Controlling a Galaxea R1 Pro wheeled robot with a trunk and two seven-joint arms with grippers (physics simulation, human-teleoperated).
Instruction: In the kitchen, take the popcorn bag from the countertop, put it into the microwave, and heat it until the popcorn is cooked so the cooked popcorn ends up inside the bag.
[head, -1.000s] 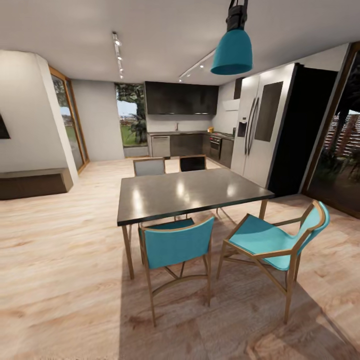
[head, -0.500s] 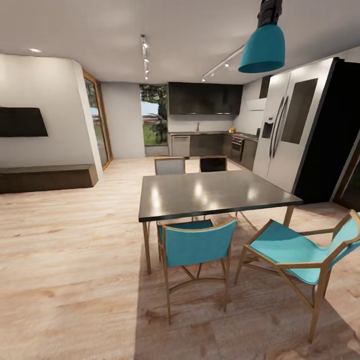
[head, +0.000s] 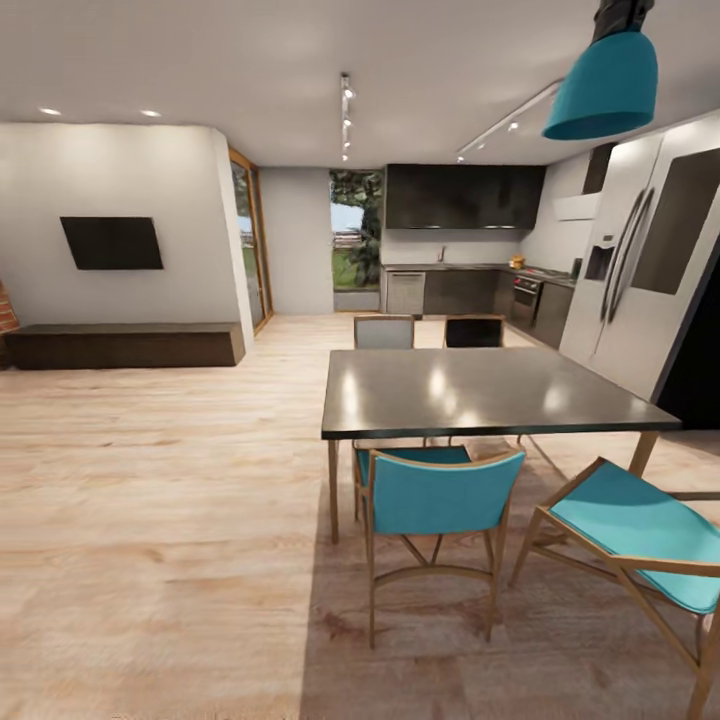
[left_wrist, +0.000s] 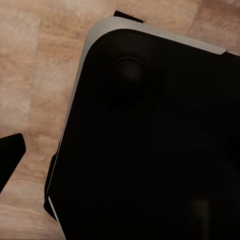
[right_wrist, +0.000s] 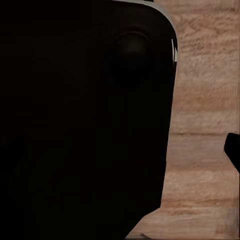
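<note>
Countertop (head: 455, 267): far across the room at about 1 o'clock in the head view, beyond the dining table (head: 480, 392), over dark cabinets.
Popcorn bag: too small to make out at this range.
Microwave: cannot be told apart on the distant counter.
Grippers: each wrist view looks down on the robot's dark base (left_wrist: 150, 145) and the wood floor (left_wrist: 35, 75); a dark fingertip pokes in at the frame edge, so spread or pressed together cannot be told.
Cut off: the refrigerator (head: 650, 270) and the near teal chair (head: 640, 530) at 3 to 4 o'clock.

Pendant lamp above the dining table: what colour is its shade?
Teal pendant lamp shade, clearest in the head view.
</note>
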